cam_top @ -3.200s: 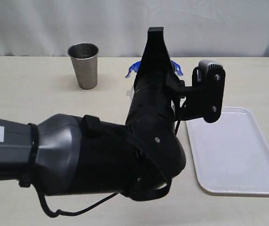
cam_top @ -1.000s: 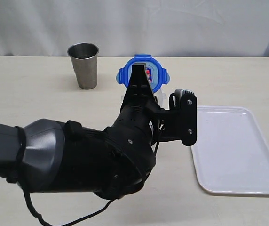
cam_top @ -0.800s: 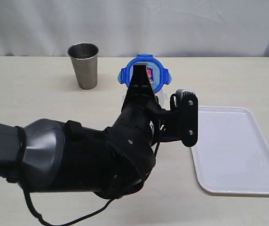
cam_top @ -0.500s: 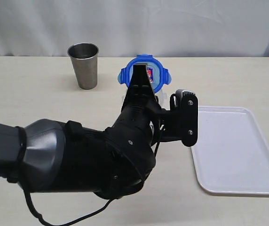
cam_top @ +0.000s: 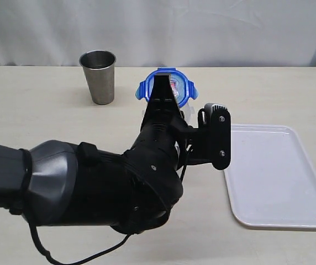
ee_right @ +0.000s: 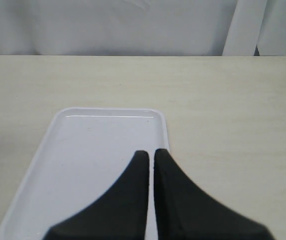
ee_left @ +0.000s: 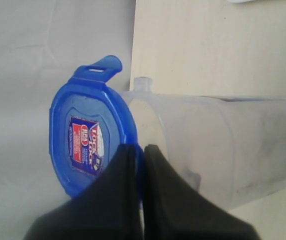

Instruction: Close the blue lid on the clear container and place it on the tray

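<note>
The blue lid (cam_top: 181,91) is at the mouth of the clear container (ee_left: 218,145), but it's tipped up, not sitting flat. From the exterior camera you're looking pretty much straight at its top face. It's bright blue and round, with flap tabs sticking out at the sides and a squarish centre panel carrying a red, white and blue sticker. The left wrist view shows it well (ee_left: 83,145), with one tab flared out and a little lug on the container's rim just beside it. The container itself is see-through, a bit frosty looking, tall and narrow. Can't tell if any tab has actually snapped down.

The left hand (cam_top: 162,80) is clenched, with its fingers nearly shut and most likely pinching the lid, and the tips are right at the lid's edge where it meets the rim (ee_left: 139,147). The big black left arm hides nearly all of the container from the exterior camera.

It all stands on the counter (cam_top: 36,110), not on the tray (cam_top: 274,182), which is white and lies at about 4 o'clock from the lid. A steel cup (cam_top: 98,76) sits at about 9 o'clock.

The right hand (ee_right: 148,155) is clenched too, holding nothing, over the tray's end.
</note>
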### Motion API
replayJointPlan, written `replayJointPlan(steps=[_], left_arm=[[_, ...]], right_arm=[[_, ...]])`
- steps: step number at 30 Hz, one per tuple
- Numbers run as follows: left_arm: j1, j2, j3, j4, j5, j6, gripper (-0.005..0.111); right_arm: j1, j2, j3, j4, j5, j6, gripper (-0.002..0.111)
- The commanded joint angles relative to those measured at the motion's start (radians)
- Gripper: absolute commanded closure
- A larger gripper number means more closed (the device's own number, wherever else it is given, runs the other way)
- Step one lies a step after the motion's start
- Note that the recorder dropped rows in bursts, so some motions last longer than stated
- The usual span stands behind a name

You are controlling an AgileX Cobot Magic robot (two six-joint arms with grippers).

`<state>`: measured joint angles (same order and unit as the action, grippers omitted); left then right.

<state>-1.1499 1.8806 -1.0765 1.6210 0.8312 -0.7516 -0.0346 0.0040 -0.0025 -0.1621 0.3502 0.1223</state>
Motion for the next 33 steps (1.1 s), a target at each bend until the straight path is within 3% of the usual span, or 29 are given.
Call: replayJointPlan(steps=[1,19,33], left_arm=[[-0.002,0.004,0.006,0.007,-0.002,-0.015,0.107],[-0.002,0.002,0.006,0.073,0.061,-0.066,0.107],[-0.002,-0.082,0.006,0.034,-0.031,-0.089,0.107]], right_arm=[[0.002,-0.004,0.003,0.001,-0.002,-0.003,0.104],[0.002,-0.004,0.003,0.001,-0.002,-0.003,0.104],[0.002,-0.004,0.003,0.001,-0.002,-0.003,0.104]])
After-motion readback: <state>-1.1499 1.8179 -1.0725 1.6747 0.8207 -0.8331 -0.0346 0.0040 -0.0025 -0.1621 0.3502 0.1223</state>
